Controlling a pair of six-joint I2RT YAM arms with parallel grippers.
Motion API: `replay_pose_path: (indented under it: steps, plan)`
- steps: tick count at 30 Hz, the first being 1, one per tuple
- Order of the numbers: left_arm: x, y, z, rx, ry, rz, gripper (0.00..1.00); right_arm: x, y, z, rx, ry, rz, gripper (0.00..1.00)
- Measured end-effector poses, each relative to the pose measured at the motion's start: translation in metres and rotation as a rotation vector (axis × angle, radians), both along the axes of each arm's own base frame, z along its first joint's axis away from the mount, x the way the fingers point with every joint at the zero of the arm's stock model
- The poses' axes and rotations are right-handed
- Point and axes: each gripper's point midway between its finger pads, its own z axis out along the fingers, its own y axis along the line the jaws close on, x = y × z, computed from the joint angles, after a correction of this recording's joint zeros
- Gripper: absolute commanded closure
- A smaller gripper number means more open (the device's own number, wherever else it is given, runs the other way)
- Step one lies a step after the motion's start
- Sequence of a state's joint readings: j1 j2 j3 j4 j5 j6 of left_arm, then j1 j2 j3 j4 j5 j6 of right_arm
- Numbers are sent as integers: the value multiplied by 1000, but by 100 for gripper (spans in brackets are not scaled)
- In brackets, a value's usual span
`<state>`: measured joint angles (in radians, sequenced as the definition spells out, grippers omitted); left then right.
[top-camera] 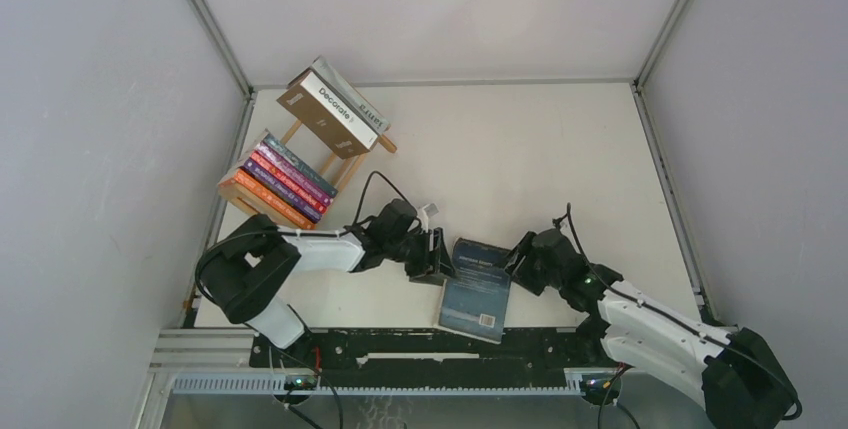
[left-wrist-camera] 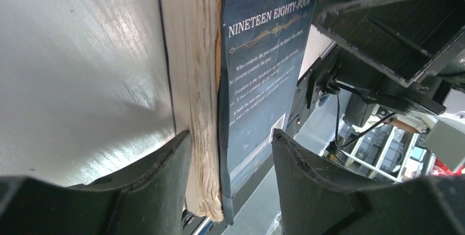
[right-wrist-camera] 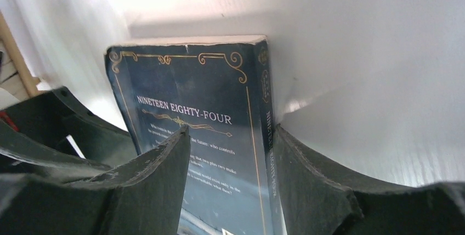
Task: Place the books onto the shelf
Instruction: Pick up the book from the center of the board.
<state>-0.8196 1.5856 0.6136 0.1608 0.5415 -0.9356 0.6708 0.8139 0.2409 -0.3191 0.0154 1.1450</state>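
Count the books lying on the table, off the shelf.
1. The dark blue book lies at the near edge of the table, between the left end effector and the right end effector. The rest are on the shelf; hidden ones can't be ruled out.

Straddling the page edge of a dark blue book (left-wrist-camera: pixel 257 70) with the left gripper (left-wrist-camera: pixel 230 133) spread apart.

Flanking the book from below: one dark finger (left-wrist-camera: pixel 159 175) lying close against the yellowed pages, the other standing just off the back cover beside the barcode (left-wrist-camera: pixel 278 122). Displaying "NINETEEN EIGHTY-FOUR" in pale letters above a blurb too small to read. Gleaming at left, the white table (left-wrist-camera: pixel 77 81). Reaching in at upper right, the black right gripper (left-wrist-camera: pixel 324 8), at the book's far end.
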Motion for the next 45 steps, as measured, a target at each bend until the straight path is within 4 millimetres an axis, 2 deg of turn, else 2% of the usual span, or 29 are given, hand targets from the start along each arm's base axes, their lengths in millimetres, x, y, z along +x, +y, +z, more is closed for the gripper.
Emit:
replay_pose_path:
  steps: [5,11,20,26,31,38,41,45]
  plan:
    - [-7,1,-2,-26,44,-9,39,22,9,1,32,-80,-9,35]
    - [-27,-2,-2,-55,160,-62,39,43,22,1,56,-152,9,35]
    - [-47,-4,-6,-51,246,-111,46,47,38,5,90,-178,86,35]
    - [-44,0,-13,-2,265,-56,40,45,42,6,79,-177,143,35]
    - [-27,9,-10,68,224,78,39,40,45,6,78,-165,182,35]
    - [20,26,-12,133,124,312,40,30,49,6,95,-134,240,35]
    - [35,27,-11,144,83,359,48,24,51,6,107,-115,264,36]
    - [51,27,-13,155,36,398,66,18,53,7,125,-92,288,36]
